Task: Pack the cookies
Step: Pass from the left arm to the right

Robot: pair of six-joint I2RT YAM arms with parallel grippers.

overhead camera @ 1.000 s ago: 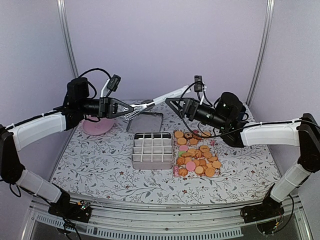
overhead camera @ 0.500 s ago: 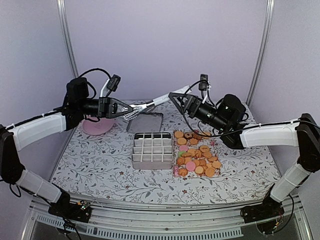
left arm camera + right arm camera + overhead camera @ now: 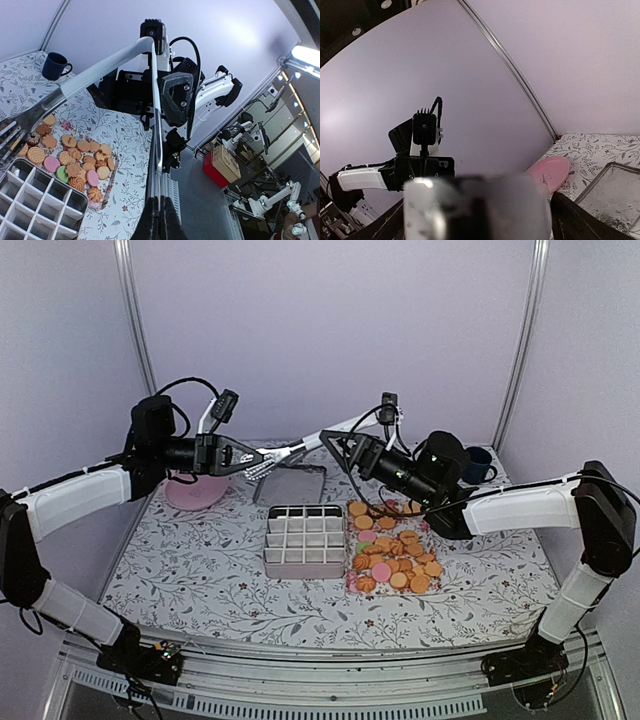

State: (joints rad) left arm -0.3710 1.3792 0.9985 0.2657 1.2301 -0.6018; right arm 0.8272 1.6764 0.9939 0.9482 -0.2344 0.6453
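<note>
The cookies [image 3: 392, 550] lie in a heap on a flat sheet right of the grey grid tray [image 3: 305, 540]; most are golden-orange, a few pink, green or brown. They also show in the left wrist view [image 3: 75, 160]. My left gripper [image 3: 252, 460] is shut on one arm of metal tongs [image 3: 310, 442] and holds them in the air above the table's far side. In the left wrist view the fingers [image 3: 161, 210] pinch that arm [image 3: 156, 125]. My right gripper [image 3: 335, 443] is open around the tongs' far end, which fills its wrist view as a grey blur [image 3: 475, 205].
A pink plate [image 3: 195, 490] sits at the far left. A metal tray [image 3: 292, 483] lies behind the grid tray. A blue mug [image 3: 478, 462] stands at the far right. The grid tray's cells [image 3: 35, 200] look empty.
My right gripper has barely moved and is still at the tongs' far end. My left gripper has kept hold of the tongs and barely moved.
</note>
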